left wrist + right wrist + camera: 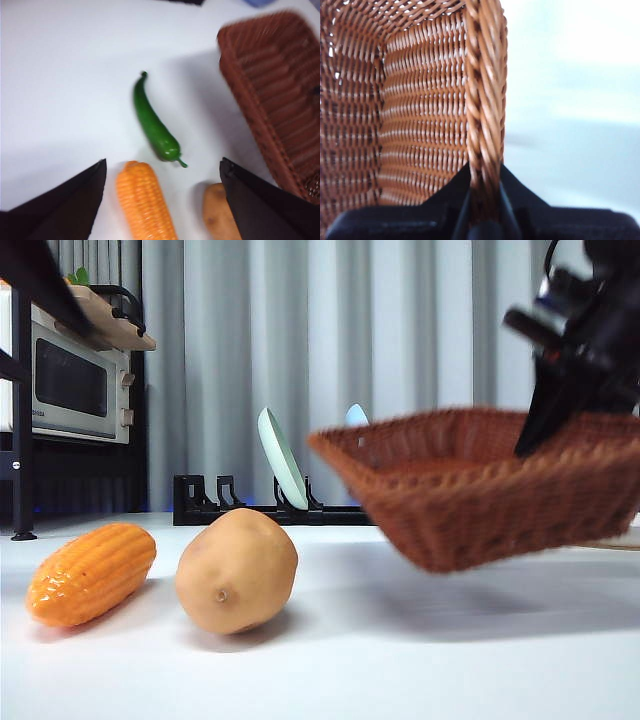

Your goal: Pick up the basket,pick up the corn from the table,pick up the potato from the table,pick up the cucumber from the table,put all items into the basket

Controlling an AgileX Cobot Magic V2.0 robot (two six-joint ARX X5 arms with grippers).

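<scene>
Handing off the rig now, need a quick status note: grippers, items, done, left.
Right gripper: shut on the basket rim, basket lifted off the table and tilted.
Left gripper: open, empty, above the corn and potato.
Corn, potato and cucumber all lie on the table beside the basket.
Done: basket picked up.
Left: pick up corn, potato and cucumber, put each in the basket.

One basket [480, 495], one corn [92, 573], one potato [237, 571], one cucumber [154, 125], seemingly two plates [282, 458].
</scene>
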